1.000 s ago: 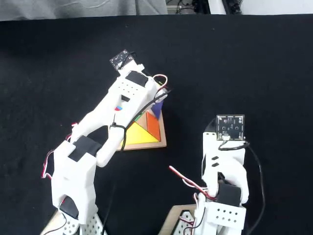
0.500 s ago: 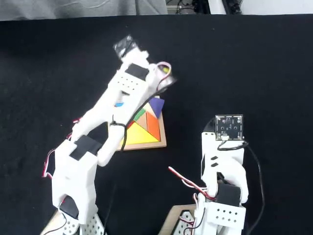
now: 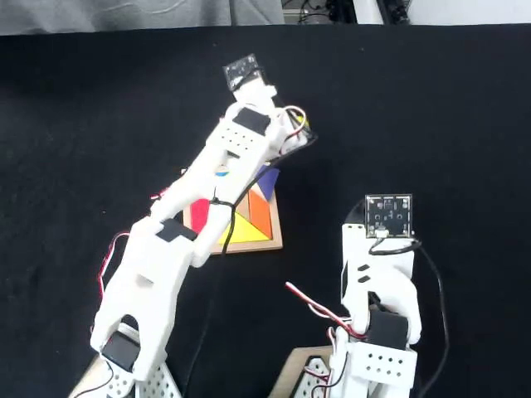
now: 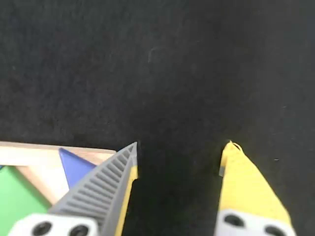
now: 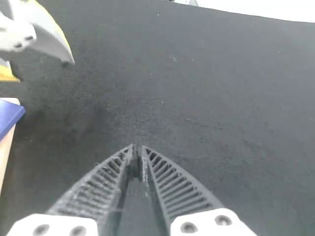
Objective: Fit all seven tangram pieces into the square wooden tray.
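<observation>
The square wooden tray (image 3: 275, 242) lies at mid-table holding red (image 3: 199, 215), yellow (image 3: 243, 230), orange (image 3: 260, 214) and green pieces. A blue triangle (image 3: 267, 178) sits at its far right corner and seems to ride up on the rim. My left gripper (image 3: 292, 141) hovers over bare cloth just beyond that corner, open and empty. In the left wrist view the left gripper (image 4: 181, 147) has the blue triangle (image 4: 74, 160) and tray rim (image 4: 29, 149) beside one finger. My right gripper (image 5: 136, 148) is shut and empty, low near the front right.
Black cloth covers the table, with open room to the right and behind the tray. The right arm (image 3: 380, 274) stands folded at the front right. A wooden board corner (image 3: 294, 369) shows at the front edge. The left gripper (image 5: 42, 32) appears far off in the right wrist view.
My left arm has swung from the tray's far right corner away to the back right. The blue triangle now lies uncovered at that corner. The right arm has kept still.
</observation>
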You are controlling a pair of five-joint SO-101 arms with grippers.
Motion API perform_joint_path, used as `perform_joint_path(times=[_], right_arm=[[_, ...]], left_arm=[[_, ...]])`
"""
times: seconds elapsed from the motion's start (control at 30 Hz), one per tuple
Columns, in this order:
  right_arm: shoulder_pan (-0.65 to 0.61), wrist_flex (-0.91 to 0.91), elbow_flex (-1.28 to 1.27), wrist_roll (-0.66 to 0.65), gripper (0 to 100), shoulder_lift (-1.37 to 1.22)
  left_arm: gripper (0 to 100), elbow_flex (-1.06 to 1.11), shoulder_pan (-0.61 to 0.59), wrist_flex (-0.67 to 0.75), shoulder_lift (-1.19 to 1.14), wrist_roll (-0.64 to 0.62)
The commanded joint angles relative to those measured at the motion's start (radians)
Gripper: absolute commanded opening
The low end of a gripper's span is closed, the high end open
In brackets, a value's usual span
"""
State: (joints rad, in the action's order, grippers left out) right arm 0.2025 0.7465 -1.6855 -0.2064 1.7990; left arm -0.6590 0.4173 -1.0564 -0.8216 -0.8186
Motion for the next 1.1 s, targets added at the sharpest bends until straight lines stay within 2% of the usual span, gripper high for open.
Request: perform_joint_path(times=[0.0,0.17,0.47,0.77,0.9,1.07], right_arm=[[-0.009,-0.017,-0.001,0.011,1.1,0.071],[-0.011,-0.015,-0.001,0.011,1.1,0.071],[-0.014,-0.015,-0.001,0.011,1.1,0.071],[-0.015,-0.015,-0.001,0.011,1.1,0.071],[-0.015,-0.015,-0.001,0.011,1.1,0.073],[-0.015,-0.015,-0.001,0.011,1.1,0.074]], left_arm=[[27,-0.113,-0.025,-0.041,-0.041,0.009],[27,-0.130,-0.035,-0.054,-0.092,0.009],[27,-0.229,-0.045,-0.279,-0.094,0.011],[27,-0.240,-0.090,-0.370,-0.081,0.012],[27,-0.341,-0.105,-0.442,-0.061,0.014],[27,-0.504,-0.041,-0.582,-0.066,0.014]])
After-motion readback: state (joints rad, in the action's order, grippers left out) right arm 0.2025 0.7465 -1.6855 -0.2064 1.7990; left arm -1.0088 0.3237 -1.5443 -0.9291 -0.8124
